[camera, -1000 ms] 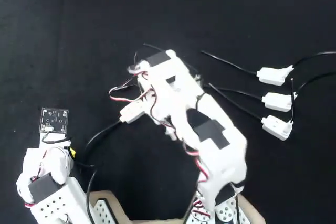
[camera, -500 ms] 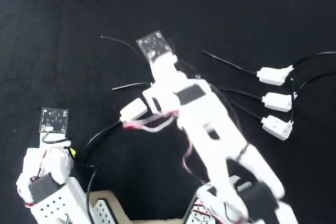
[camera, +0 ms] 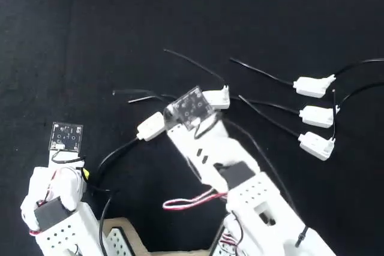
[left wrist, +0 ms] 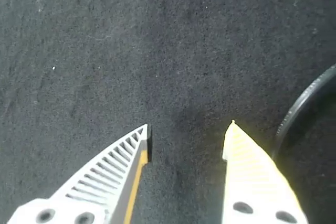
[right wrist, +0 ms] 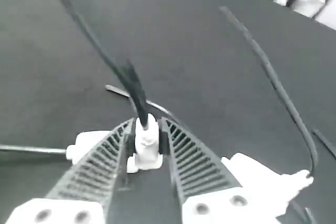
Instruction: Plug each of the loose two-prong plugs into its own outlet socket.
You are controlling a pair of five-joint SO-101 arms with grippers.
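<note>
As wrist views show, right fingers [right wrist: 197, 169] pinch a white plug [right wrist: 146, 145], left fingers [left wrist: 251, 174] apart.

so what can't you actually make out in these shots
- Right wrist view: the two-prong plug is clamped between the fingers, which hide its prongs.
- High view: the right arm's wrist covers that plug.
- High view: the outlet sockets are too small to show their slots, and their cords run to the left.
</note>
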